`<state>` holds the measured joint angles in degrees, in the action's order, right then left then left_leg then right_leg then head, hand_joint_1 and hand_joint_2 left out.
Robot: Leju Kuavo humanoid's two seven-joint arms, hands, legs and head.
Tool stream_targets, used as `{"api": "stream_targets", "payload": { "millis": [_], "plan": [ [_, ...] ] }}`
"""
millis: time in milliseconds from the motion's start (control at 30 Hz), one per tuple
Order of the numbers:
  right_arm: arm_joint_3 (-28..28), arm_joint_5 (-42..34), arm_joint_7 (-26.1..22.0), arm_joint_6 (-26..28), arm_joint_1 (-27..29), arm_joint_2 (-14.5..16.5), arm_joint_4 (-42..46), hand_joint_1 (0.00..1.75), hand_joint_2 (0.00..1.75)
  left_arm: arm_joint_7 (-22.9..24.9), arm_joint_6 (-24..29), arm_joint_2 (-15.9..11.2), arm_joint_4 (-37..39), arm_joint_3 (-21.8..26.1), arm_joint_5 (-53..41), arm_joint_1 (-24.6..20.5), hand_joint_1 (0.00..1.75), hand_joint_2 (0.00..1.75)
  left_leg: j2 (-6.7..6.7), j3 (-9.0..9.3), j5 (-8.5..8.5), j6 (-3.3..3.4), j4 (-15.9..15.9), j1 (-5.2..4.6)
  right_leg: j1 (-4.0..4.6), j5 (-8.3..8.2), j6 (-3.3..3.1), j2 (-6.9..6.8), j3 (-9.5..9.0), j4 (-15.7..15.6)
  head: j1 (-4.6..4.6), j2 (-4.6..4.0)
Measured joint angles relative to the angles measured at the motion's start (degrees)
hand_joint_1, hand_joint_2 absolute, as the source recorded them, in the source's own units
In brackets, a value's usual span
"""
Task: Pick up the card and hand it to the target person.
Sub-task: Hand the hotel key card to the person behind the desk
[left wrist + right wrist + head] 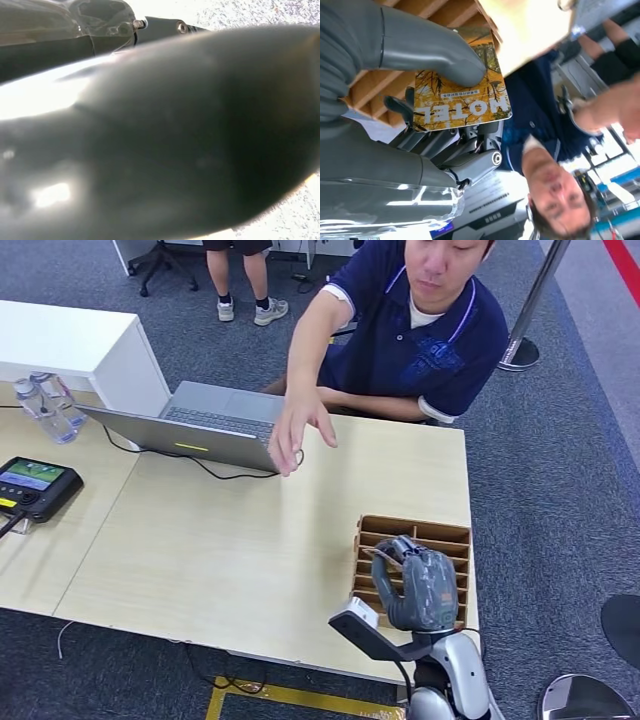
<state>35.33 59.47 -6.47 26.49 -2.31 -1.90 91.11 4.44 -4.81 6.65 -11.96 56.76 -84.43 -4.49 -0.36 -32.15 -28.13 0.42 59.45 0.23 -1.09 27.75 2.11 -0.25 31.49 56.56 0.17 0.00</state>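
Right hand (pixel 417 590) sits over the rack (pixel 453 540) at the table's (pixel 226 550) near right corner, thumb (pixel 433 55) and fingers pinching the card (pixel 459 97). Left hand: can't tell. Person's hand (pixel 296 428) waits open at the far edge, up-left of the card. Reach that way, card's free end leading.

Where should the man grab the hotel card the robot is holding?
Probably the free end of the card, by the "HOTEL" lettering. The right hand pinches the other end, thumb on its printed face, above the wooden slotted rack. That free end sticks out past the fingers, so the person's hand could pinch it flat from his side.
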Motion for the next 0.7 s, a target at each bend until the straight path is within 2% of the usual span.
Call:
{"api": "stream_targets", "payload": {
  "millis": [400,467,567,700],
  "plan": [
    [-0.64,-5.38,-3.38,-0.29,-3.48,-1.22,4.96,1.64,1.75,0.36,0.02,0.49,0.00,0.07,1.20,-0.01,0.00,0.00,0.00,-0.03,0.00,0.00,0.00,0.02,0.01,0.00,0.00,0.00,0.01,0.00,-0.01,0.00],
    [-0.59,-10.27,-4.65,-2.49,-4.52,-1.22,4.85,1.64,1.75,0.37,0.02,0.50,0.00,0.10,1.31,-0.02,0.00,0.00,0.00,-0.03,0.00,0.00,0.00,0.02,0.02,0.00,0.00,0.00,0.01,0.00,-0.01,0.00],
    [-0.52,-22.21,-8.25,-7.29,-6.01,-0.87,3.72,1.63,1.75,0.37,0.02,0.50,0.00,0.10,1.30,-0.03,0.00,0.00,-0.01,-0.06,0.00,0.00,0.00,0.02,0.02,0.00,0.00,-0.01,0.02,0.01,0.00,0.00],
    [-0.55,-34.21,-13.72,-10.65,-9.79,1.23,-1.23,1.63,1.75,0.36,0.02,0.50,0.00,0.09,0.73,-0.22,0.00,0.00,0.02,-0.06,0.01,-0.01,0.00,0.04,0.03,0.00,0.00,0.03,0.04,0.02,0.00,0.00]
  ]
}}
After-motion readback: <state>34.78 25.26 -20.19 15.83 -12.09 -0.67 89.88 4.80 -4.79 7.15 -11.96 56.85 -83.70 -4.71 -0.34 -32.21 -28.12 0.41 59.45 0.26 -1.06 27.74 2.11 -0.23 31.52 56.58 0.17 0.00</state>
